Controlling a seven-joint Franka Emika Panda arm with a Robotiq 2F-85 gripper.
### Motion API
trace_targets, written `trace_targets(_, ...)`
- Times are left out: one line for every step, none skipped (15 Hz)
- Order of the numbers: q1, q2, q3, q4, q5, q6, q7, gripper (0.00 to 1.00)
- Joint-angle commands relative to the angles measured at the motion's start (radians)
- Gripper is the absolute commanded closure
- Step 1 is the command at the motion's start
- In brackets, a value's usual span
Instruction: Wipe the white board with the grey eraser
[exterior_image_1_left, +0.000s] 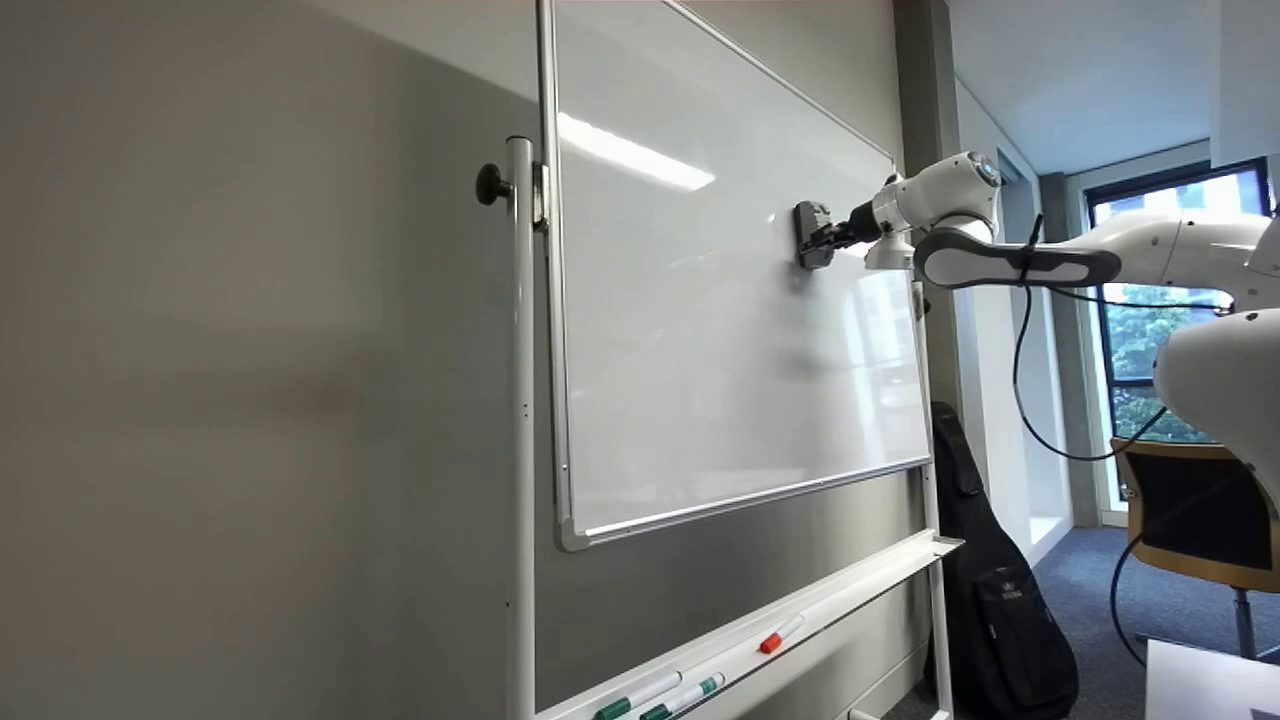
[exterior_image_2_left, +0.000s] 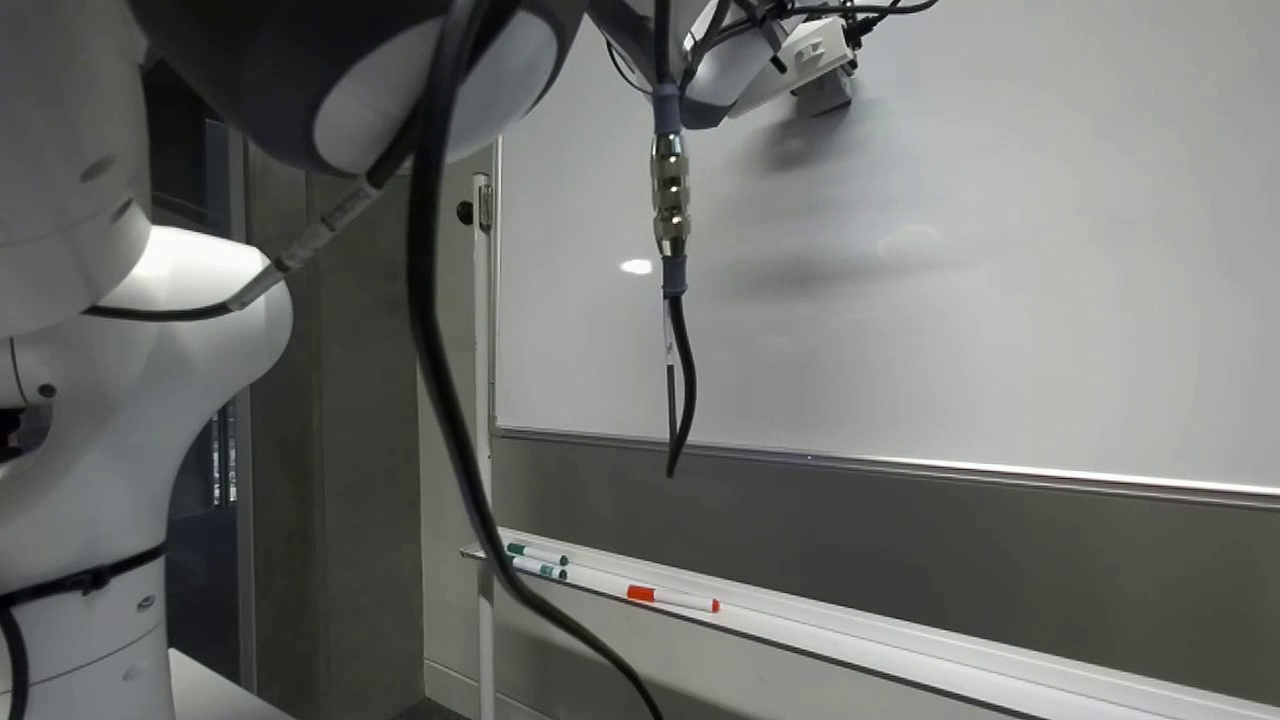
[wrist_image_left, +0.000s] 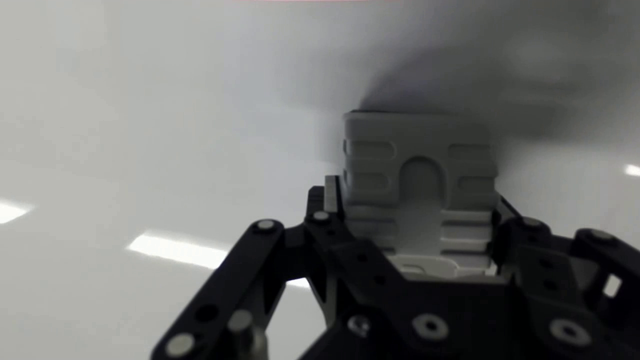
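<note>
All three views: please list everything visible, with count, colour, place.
Glossy rectangular board: one, white, in every view
Ribbed eraser block: one, grey, at board
Tubular stand: one, white, supporting board
Long ledge: one, white, below board
Slim capped markers: three, two green, one red, on ledge
Soft instrument bag: one, black, beside stand
Window: one, dark frame, beyond bag
Chair: one, tan and black, before window
Tabletop: one, white, before chair
Jointed arm: one, white, facing board
Gripper: one, black, shut on eraser
Cables: several, black, along arm

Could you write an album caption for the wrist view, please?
A black gripper clasps the grey eraser by its sides at the glossy white board, streaked with bright reflections.
</note>
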Motion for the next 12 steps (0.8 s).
trace_targets(0.066, 0.057, -0.032, 0.099, -0.028, -0.035, -0.003, 0.62)
trace_targets(0.062, 0.085, -0.043, 0.093, -0.015, -0.014, 0.003, 0.62)
trace_targets(0.065, 0.09, -0.043, 0.082, -0.014, -0.012, 0.005, 0.62)
trace_targets(0.065, 0.091, -0.045, 0.071, -0.009, -0.008, 0.003, 0.62)
trace_targets(0.066, 0.093, -0.047, 0.059, -0.005, -0.006, 0.008, 0.62)
trace_targets(0.069, 0.095, -0.049, 0.05, -0.003, -0.005, 0.014, 0.62)
trace_targets(0.08, 0.073, -0.04, 0.034, -0.022, -0.024, 0.018, 0.62)
trace_targets(0.082, 0.075, -0.043, 0.027, -0.021, -0.024, 0.022, 0.62)
trace_targets(0.082, 0.074, -0.045, 0.017, -0.024, -0.024, 0.027, 0.62)
trace_targets(0.083, 0.073, -0.045, 0.007, -0.027, -0.024, 0.033, 0.62)
trace_targets(0.083, 0.073, -0.046, -0.001, -0.031, -0.025, 0.038, 0.62)
trace_targets(0.083, 0.072, -0.046, -0.014, -0.035, -0.025, 0.044, 0.62)
